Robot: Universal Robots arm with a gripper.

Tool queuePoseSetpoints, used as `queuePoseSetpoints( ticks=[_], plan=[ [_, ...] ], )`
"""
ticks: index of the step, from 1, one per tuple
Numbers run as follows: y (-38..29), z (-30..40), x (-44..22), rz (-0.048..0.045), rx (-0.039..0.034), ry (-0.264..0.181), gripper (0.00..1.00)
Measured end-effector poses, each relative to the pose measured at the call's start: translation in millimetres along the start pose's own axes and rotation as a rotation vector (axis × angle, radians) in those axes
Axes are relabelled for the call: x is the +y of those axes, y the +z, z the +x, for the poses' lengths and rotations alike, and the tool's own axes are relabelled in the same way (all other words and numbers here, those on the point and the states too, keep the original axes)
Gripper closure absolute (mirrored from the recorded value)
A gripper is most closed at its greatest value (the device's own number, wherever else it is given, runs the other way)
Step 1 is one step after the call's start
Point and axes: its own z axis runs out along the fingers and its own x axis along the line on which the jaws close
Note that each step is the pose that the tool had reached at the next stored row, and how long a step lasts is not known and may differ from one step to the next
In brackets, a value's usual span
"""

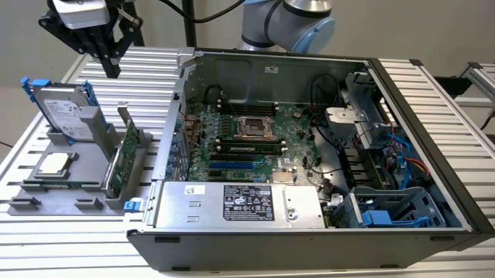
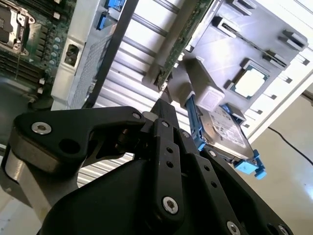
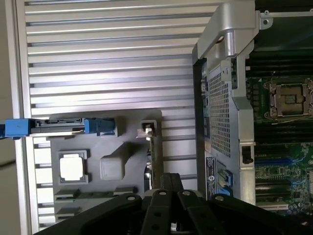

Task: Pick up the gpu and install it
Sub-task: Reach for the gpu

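Observation:
The gpu (image 1: 124,152) stands on edge in a grey holder (image 1: 66,202) to the exterior view's left of the open computer case (image 1: 309,145). Its green board faces the case and its silver bracket points up at the far end. My gripper (image 1: 113,70) hangs high above the slatted table, beyond the holder, shut and holding nothing. In the first wrist view the gpu (image 3: 156,159) appears edge-on just past my gripper (image 3: 169,180). In the second wrist view the gpu (image 2: 186,34) lies well beyond my gripper (image 2: 164,105).
A silver hard drive in a blue frame (image 1: 66,113) stands in the same holder, and a square CPU chip (image 1: 54,164) lies flat beside it. Inside the case are the motherboard (image 1: 247,139), a power supply (image 1: 240,202) and cables at the exterior view's right.

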Motion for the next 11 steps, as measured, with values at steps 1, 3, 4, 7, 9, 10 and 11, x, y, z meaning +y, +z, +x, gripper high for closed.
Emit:
queuePoseSetpoints(
  ticks=[1,3,4,7,9,10,11],
  plan=[
    [-0.1,1.2,-0.1,0.0000,0.0001,0.000,1.00],
    [-0.1,4.1,-0.3,0.0000,0.0000,0.000,1.00],
    [-0.1,5.4,-0.4,0.0000,0.0001,0.000,1.00],
    [-0.2,9.5,-0.7,0.0000,0.0000,0.000,1.00],
    [-0.2,12.2,-0.9,-0.0001,0.0000,0.000,1.00],
    [-0.3,13.6,-1.0,0.0000,0.0001,0.000,1.00],
    [-0.3,15.0,-1.1,0.0000,0.0000,0.000,1.00]
  ],
)
